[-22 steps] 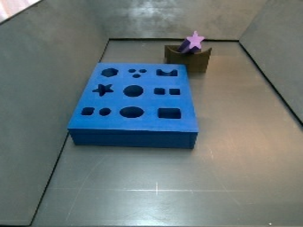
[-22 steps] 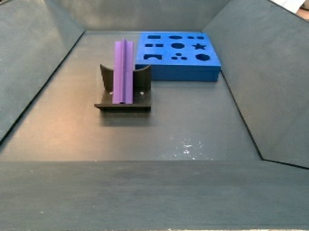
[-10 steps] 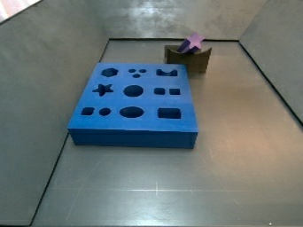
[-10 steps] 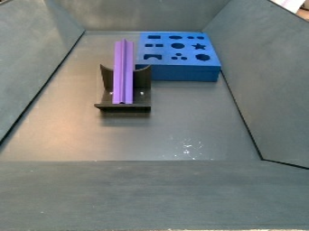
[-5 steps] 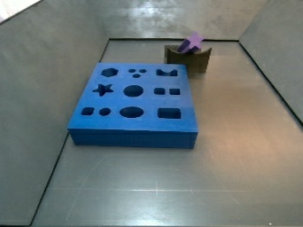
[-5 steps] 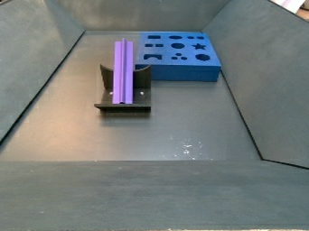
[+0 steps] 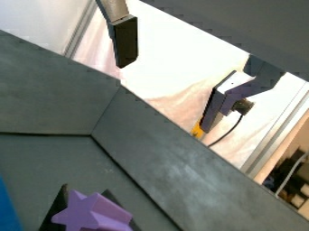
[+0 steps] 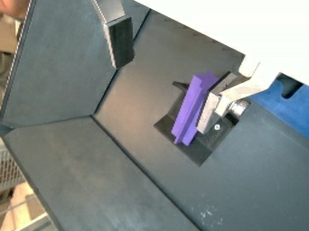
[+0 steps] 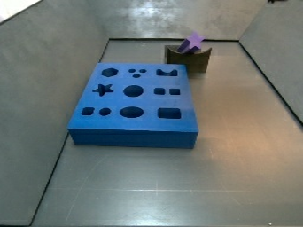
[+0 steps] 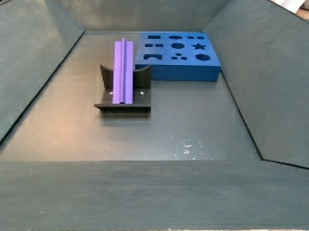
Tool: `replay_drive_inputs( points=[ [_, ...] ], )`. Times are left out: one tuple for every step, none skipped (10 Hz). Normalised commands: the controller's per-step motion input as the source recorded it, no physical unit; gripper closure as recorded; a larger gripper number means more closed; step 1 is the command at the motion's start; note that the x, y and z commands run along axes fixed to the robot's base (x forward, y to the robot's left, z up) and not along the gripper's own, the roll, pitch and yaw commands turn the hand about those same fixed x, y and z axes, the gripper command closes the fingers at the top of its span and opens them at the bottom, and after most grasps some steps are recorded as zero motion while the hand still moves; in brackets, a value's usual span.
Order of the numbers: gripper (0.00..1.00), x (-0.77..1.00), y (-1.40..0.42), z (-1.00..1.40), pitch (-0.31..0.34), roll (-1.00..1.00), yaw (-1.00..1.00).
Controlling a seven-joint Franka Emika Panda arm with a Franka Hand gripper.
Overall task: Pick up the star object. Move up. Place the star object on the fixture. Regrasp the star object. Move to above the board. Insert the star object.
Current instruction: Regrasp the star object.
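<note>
- Gripper (image 8: 182, 65): your two flat silver fingers with dark pads show in both wrist views, one finger (image 7: 122, 38) and the other finger (image 7: 232, 97) spread wide apart, nothing between them, holding nothing. You'll find just a dark tip of the gripper at the top right edge of one side view.
- Purple elongated plastic-looking peg with a star-shaped cross-section, the star object (image 8: 193, 109): it lies below your gripper, resting in the fixture, close to one fingertip in a wrist view but not gripped. Its star-shaped end (image 7: 87, 212) shows in a wrist view.
- Small dark olive-brown notched block, the fixture (image 10: 123, 101): it stands on the grey floor under your gripper, with the peg leaning up along it in a side view (image 10: 122, 70). From another side view the peg's end pokes out of the notch (image 9: 190, 43).
- Large thick blue rectangular slab with shaped cut-out holes, the board (image 9: 134, 103): it lies flat on the floor, apart from the fixture and off to the side of your gripper; a blue corner (image 8: 286, 117) shows beyond the finger in a wrist view. Star, circle, square and oval holes are all unfilled.
- Grey walled bin floor (image 10: 182, 126): it carries the board and the fixture.
</note>
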Motion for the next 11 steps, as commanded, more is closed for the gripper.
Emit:
replay_drive_inputs(
  points=[
    [0.00,0.09,-0.03,0.00,0.074,0.23,0.22],
    [0.00,0.08,-0.04,0.00,0.022,0.18,0.21],
    [0.00,0.08,-0.05,-0.01,0.003,0.17,0.20],
    [0.00,0.03,0.05,-1.00,-0.004,0.14,0.18],
    [0.00,0.04,0.05,-1.00,-0.017,0.13,0.15],
    [0.00,0.05,0.04,-1.00,-0.057,0.12,0.13],
    [0.00,0.06,0.04,-1.00,-0.088,0.10,0.11],
    [0.00,0.06,0.04,-1.00,-0.105,0.09,0.08],
    [0.00,0.07,0.04,-1.00,-0.118,0.08,0.05],
    [0.00,0.08,0.03,-1.00,-0.124,0.08,0.02],
    [0.00,0.08,0.03,-1.00,-0.115,0.08,-0.01]
  ],
)
